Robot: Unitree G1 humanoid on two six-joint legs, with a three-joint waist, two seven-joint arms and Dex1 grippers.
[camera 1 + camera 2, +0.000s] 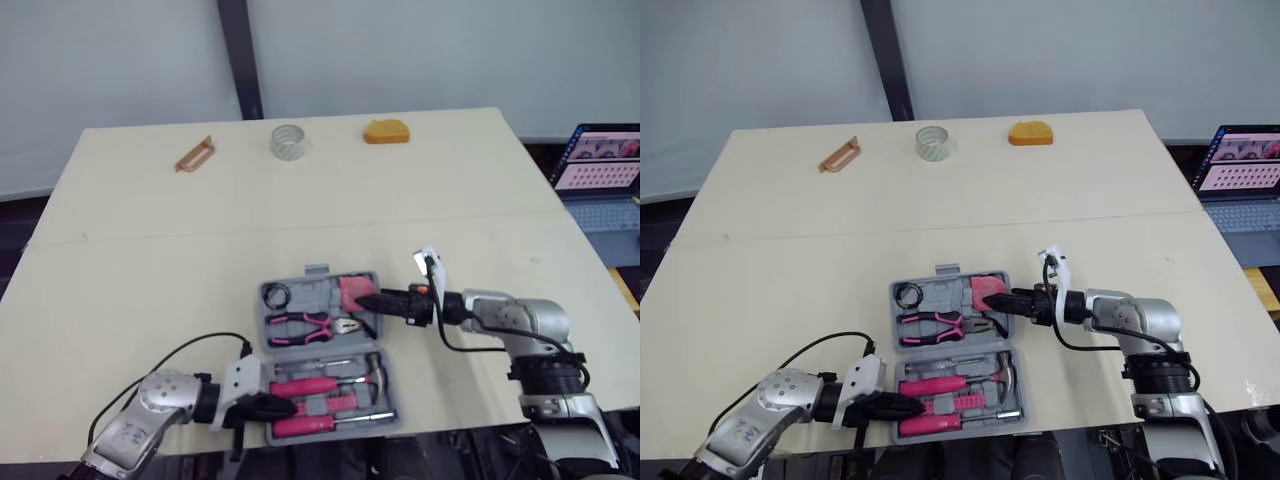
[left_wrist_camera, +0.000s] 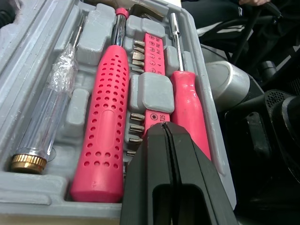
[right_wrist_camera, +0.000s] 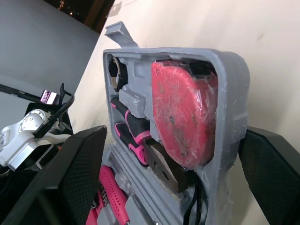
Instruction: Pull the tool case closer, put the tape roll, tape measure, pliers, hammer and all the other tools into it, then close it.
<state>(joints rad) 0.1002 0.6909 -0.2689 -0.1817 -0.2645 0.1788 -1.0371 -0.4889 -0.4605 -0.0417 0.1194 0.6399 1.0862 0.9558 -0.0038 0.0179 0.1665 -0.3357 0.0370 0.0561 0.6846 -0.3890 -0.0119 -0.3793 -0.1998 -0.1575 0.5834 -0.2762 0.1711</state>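
Tool case (image 1: pixel 317 270) lies open near the worktop's (image 1: pixel 150 230) front edge, and we see pliers (image 1: pixel 305 324), a hammer (image 2: pixel 105 122) and a pink tape measure (image 3: pixel 180 117) sitting in their slots. Our left gripper (image 1: pixel 275 406) has its fingers pressed together on nothing, tips over the bit rack (image 2: pixel 151 70). Our right gripper (image 1: pixel 368 303) is spread wide, straddling the case's right edge by the tape measure, holding nothing. Tape roll (image 1: pixel 287 141) is in its slot too.
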